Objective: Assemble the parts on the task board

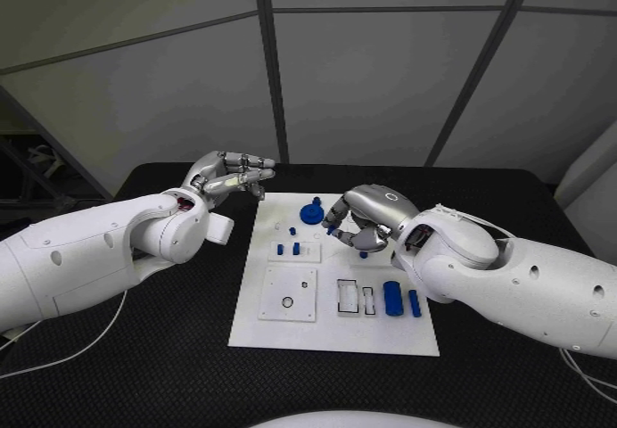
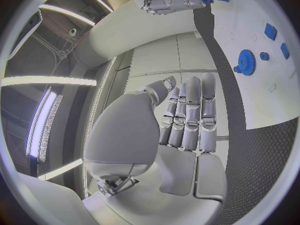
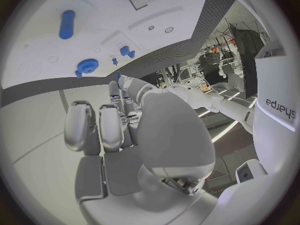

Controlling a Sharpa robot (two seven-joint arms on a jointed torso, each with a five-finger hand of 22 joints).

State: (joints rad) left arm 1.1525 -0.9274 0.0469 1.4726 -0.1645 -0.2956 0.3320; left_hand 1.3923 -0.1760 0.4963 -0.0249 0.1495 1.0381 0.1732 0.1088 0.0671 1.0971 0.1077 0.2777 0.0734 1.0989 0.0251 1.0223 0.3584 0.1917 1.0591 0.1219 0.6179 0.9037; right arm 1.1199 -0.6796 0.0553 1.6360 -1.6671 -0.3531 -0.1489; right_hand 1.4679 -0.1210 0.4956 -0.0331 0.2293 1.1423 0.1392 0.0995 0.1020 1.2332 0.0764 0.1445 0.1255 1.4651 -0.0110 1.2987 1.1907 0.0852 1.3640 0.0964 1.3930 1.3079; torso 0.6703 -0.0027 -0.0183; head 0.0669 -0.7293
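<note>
The white task board (image 1: 334,339) lies in the middle of the table. On it a blue gear (image 1: 311,214) sits near the far edge, with one small blue peg (image 1: 288,250) standing behind it. A blue cylinder (image 1: 392,299) and a blue bar (image 1: 414,303) lie at the near right. My right hand (image 1: 366,218) hovers over the board's far right, fingers curled, and pinches a small blue part (image 3: 118,76) at its fingertips. My left hand (image 1: 229,176) is raised beside the board's far left corner and holds nothing; its fingers (image 2: 187,120) lie side by side.
A white inset plate (image 1: 288,294) with holes and two rectangular slots (image 1: 349,296) occupy the board's near half. Black table (image 1: 154,357) surrounds the board. Grey wall panels stand behind the table's far edge.
</note>
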